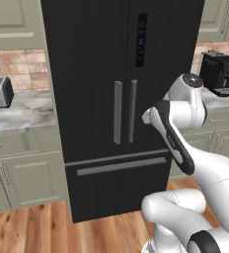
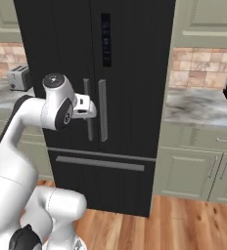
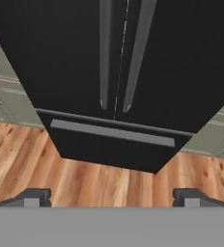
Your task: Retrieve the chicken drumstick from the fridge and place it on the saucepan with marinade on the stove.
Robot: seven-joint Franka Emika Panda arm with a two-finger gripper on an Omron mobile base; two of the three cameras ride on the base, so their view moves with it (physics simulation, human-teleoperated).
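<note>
The fridge [image 1: 111, 99] fills the centre of both base views, both doors closed, so the chicken drumstick is presumably hidden inside. The pincer [image 3: 112, 198], fingers spread wide and empty, faces its door handles [image 3: 119, 53] from short range. Approaching off-centre, it could straddle both handles or slip off.

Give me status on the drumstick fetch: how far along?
Done: nothing shows as finished. The tall black double-door fridge has both doors shut, with its long grey vertical handles untouched. In hand: the gripper faces the fridge front with wood floor between them, jaws wide apart and empty. Left: open a door, grab the drumstick, carry it to the saucepan on the stove.
</note>
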